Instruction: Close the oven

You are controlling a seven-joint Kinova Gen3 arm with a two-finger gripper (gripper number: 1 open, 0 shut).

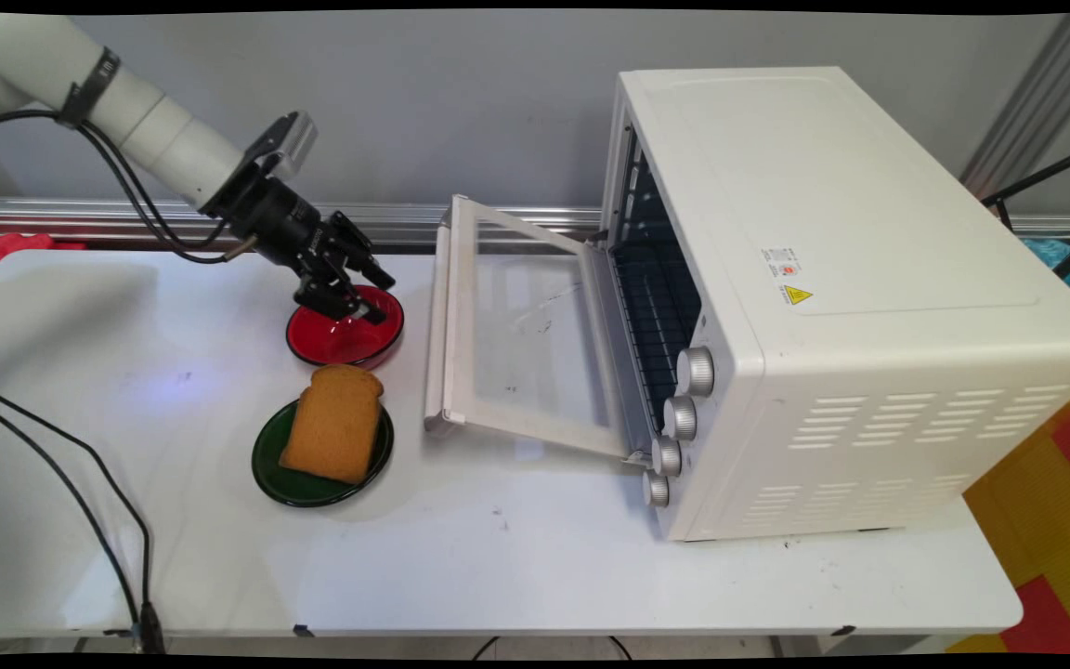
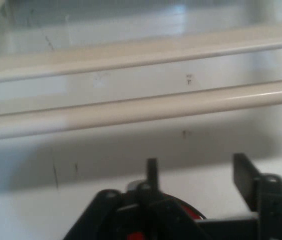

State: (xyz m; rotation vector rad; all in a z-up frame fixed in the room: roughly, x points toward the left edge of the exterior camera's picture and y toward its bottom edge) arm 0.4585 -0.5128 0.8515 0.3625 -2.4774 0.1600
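Red plate (image 1: 345, 333) sits beneath the black gripper (image 1: 363, 295), its fingers (image 2: 244, 176) spread apart and holding nothing. A bread slice (image 1: 333, 423) rests untouched on the green plate (image 1: 271, 467), beside the toaster oven (image 1: 832, 307), door (image 1: 507, 334) lowered.

Your white tubular arm (image 1: 126, 102), banded by a black strap, trails black cables (image 1: 117, 186) at nine o'clock into its black two-finger gripper (image 1: 370, 295).

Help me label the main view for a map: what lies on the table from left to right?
Green plate with the bread slice → red bowl under the gripper → open oven door → white toaster oven.
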